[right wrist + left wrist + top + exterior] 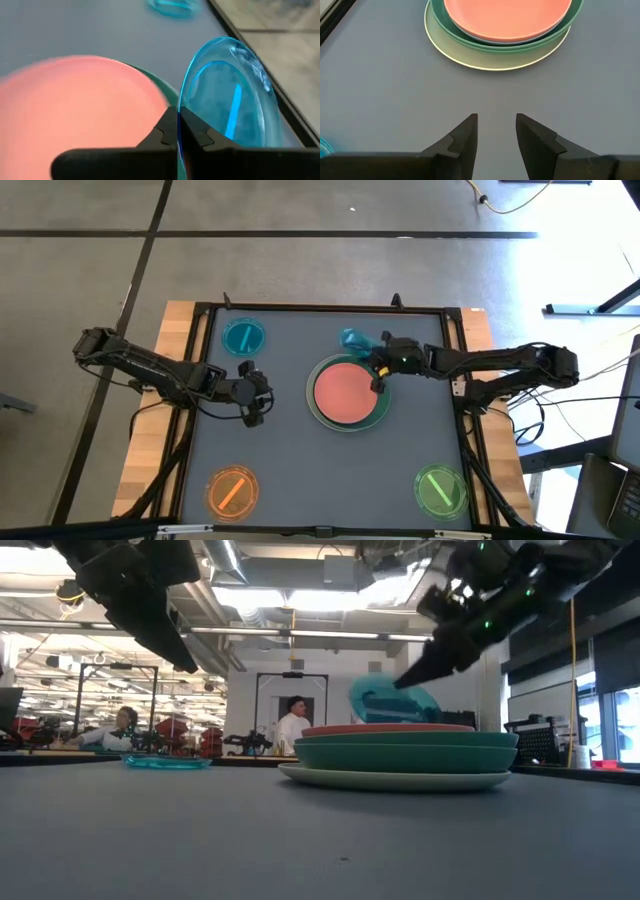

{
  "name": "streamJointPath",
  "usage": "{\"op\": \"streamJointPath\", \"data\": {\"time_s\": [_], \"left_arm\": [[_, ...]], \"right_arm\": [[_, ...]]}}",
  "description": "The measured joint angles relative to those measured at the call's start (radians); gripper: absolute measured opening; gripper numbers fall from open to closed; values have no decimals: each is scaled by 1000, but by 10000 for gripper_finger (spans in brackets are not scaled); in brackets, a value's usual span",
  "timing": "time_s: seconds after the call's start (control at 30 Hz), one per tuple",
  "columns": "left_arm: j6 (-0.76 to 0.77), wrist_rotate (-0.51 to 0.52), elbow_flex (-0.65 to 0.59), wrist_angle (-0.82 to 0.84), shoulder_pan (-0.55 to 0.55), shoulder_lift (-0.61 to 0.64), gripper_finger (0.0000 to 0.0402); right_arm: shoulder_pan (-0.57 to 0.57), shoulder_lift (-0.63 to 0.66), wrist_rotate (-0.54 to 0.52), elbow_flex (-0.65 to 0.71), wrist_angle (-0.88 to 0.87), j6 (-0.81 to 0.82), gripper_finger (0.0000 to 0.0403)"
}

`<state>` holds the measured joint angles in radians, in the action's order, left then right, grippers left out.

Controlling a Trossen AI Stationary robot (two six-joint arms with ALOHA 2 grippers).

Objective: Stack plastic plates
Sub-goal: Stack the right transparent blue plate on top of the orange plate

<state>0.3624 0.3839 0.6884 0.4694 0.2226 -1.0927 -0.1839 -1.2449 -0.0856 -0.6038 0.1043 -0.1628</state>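
Observation:
A stack of plates (348, 392) sits mid-table: cream at the bottom, green above it, pink (75, 105) on top. My right gripper (375, 358) hovers at the stack's far right edge, shut on a small translucent teal plate (357, 340). A second teal plate (243, 337) lies flat at the far left. An orange plate (232, 490) lies near left, a lime green one (440, 488) near right. My left gripper (495, 130) is open, well above bare table left of the stack (500, 35). My right gripper pinches the teal plate's rim (181, 112) between its two fingers (197, 134), which come from the table's right side, slanting down. The plate stands nearly on edge, tilted, beyond the fingertips (405, 680). The stack hides its lower rim (385, 715) in the low view.
A black raised frame (320, 308) borders the grey tabletop, with wooden boards outside it. Bare table lies between the stack and the corner plates. People sit and stand in the room beyond the far edge (292, 720).

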Motion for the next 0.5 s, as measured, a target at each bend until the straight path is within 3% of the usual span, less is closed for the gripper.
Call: {"op": "streamJointPath", "data": {"time_s": [0.2,0.5], "left_arm": [[-81,14,0,-21,7,0,127],[-85,24,0,-21,7,0,127]], "right_arm": [[136,0,0,-30,-2,-10,1],[272,0,17,-45,-17,7,1]]}}
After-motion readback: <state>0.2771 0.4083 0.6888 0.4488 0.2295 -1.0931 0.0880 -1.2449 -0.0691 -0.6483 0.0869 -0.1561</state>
